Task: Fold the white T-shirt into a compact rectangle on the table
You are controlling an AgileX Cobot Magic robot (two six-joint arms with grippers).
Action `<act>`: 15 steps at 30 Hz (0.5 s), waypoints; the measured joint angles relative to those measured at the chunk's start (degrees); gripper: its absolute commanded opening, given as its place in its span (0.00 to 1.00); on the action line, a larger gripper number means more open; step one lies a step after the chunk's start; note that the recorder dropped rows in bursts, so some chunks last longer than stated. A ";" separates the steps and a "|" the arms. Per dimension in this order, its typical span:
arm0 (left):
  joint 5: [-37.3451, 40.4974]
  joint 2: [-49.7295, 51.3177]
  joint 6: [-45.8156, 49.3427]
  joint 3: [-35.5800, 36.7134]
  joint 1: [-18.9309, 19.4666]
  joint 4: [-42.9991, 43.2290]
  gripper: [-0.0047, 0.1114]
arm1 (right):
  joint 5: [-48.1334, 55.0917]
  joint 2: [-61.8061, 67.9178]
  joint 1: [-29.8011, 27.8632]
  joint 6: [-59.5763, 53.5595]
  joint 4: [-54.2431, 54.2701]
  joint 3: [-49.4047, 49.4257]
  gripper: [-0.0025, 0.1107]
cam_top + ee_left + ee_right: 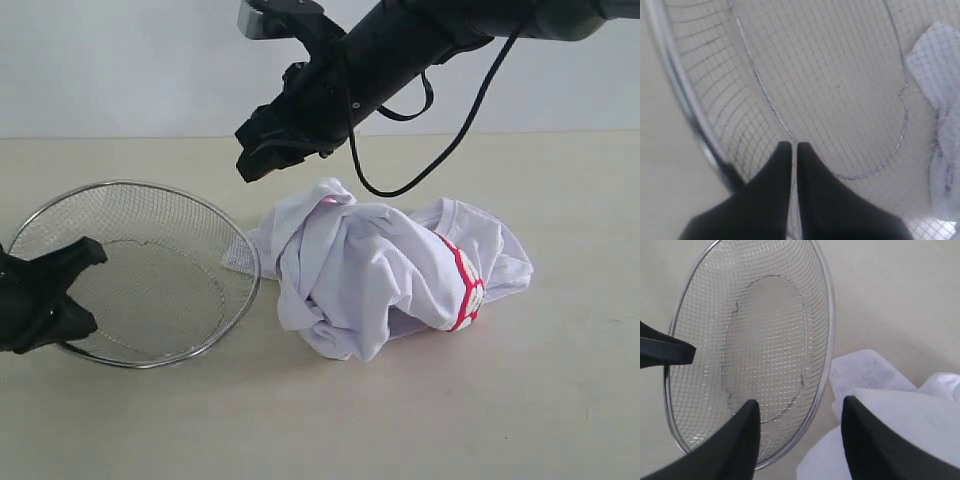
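The left gripper point(93, 254) sits low at the 9 o'clock edge of the exterior view, with its tip aimed toward 4 o'clock. Its two black fingers point(772, 180) are pressed together, leaving only a hairline seam between them. In the right wrist view it shows as a single dark wedge at 9 o'clock. The right arm point(420, 40) enters from 1 o'clock and slants down toward 8 o'clock. The right gripper point(256, 163) hangs raised at about 11 o'clock from centre, its fingers point(742, 440) well apart.
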 measured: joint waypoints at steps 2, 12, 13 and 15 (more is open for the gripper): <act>-1.80 2.85 1.40 0.00 -2.15 -2.06 0.08 | 0.49 0.00 0.00 0.00 0.00 0.00 0.41; -2.11 3.78 6.45 0.00 -3.35 1.22 0.08 | 1.61 0.00 -0.09 0.27 0.00 0.00 0.41; -2.11 3.78 6.11 0.00 -3.15 2.23 0.08 | 1.74 0.00 -0.09 0.27 0.00 0.00 0.41; -1.54 3.78 5.51 0.00 -2.12 4.60 0.08 | 1.98 0.00 -0.09 0.27 0.00 0.00 0.41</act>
